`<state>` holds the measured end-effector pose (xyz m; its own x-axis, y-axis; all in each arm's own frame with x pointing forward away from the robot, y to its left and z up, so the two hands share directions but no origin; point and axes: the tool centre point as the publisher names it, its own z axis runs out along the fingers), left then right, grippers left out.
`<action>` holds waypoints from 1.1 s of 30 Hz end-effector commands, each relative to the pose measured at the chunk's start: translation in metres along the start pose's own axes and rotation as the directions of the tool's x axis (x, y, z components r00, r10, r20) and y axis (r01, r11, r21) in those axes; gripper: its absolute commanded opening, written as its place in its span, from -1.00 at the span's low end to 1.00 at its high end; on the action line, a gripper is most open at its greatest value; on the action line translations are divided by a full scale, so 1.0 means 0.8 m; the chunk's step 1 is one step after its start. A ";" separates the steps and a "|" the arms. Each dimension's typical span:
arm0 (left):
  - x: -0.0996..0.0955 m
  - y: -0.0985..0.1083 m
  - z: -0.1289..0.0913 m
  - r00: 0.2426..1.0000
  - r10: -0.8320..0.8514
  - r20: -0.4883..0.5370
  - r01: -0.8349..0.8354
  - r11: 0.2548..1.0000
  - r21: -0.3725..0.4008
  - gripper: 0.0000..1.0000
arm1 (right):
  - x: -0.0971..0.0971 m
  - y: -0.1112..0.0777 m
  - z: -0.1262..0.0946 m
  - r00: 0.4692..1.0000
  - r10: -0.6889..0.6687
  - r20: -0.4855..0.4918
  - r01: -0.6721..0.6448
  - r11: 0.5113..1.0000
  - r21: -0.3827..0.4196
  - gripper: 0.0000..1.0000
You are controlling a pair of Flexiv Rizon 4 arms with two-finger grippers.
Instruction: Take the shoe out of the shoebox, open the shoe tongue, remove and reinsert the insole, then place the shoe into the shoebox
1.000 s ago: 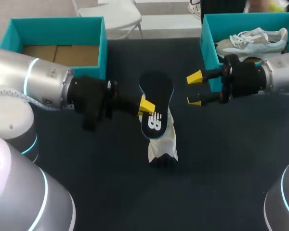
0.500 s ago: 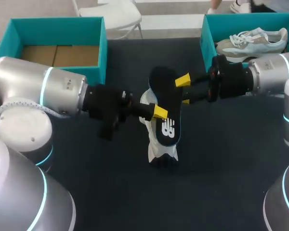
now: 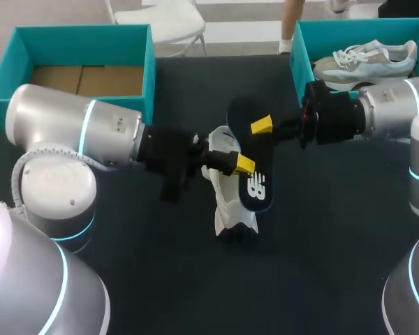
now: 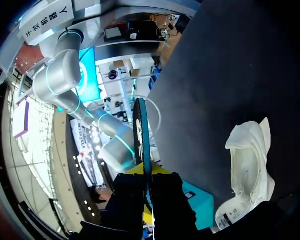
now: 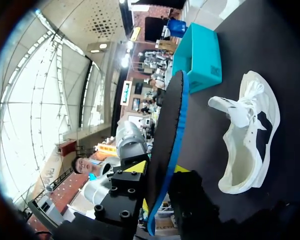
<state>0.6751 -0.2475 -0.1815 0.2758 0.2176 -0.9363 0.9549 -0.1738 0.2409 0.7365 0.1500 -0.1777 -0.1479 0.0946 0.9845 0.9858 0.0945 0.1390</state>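
Head view: left gripper (image 3: 239, 164) and right gripper (image 3: 262, 128) both pinching insole (image 3: 251, 174), holding it just above shoe (image 3: 228, 206) at mid-table. Insole's long axis lying nearly parallel to shoe's.

Left wrist view: fingers clamping insole (image 4: 141, 135) edge-on; shoe (image 4: 250, 165) lying beside gripper (image 4: 147, 187).

Right wrist view: gripper (image 5: 157, 182) nipping insole (image 5: 167, 125); shoe (image 5: 252, 135) lying alongside, opening facing up. Insole is needing a sideways shift to line up with shoe.
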 end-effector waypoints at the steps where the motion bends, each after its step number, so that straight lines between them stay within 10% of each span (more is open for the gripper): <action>1: 0.001 0.005 0.009 1.000 0.000 -0.001 0.000 1.000 0.005 -1.00 | 0.001 -0.001 0.000 1.000 0.001 0.004 -0.001 1.000 -0.001 -0.74; 13: 0.010 -0.009 0.004 0.998 -0.061 -0.012 0.061 0.998 0.005 -1.00 | -0.004 0.004 -0.002 1.000 0.003 0.007 -0.003 1.000 0.001 -1.00; 14: 0.010 -0.010 0.002 0.997 -0.074 -0.012 0.074 0.997 0.008 -0.36 | -0.007 0.004 -0.002 1.000 0.005 0.004 -0.005 1.000 0.001 -1.00; 15: 0.009 -0.011 -0.001 0.996 -0.085 -0.017 0.085 0.996 0.007 0.70 | -0.010 0.003 -0.002 1.000 0.008 -0.001 -0.008 1.000 -0.001 -1.00; 16: 0.009 -0.011 -0.005 0.996 -0.091 -0.014 0.091 0.996 0.005 1.00 | -0.013 0.002 -0.003 1.000 0.012 -0.007 -0.012 1.000 -0.003 -1.00; 33: 0.026 -0.013 -0.069 0.976 -0.180 -0.121 0.183 0.983 0.012 1.00 | -0.047 0.002 -0.016 0.998 0.054 -0.041 -0.054 0.998 0.008 -1.00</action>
<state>0.6808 -0.2031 -0.1977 0.1106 0.3408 -0.9336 0.9881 -0.1391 0.0663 0.7411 0.1342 -0.2124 -0.0921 0.0577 0.9941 0.9925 0.0865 0.0869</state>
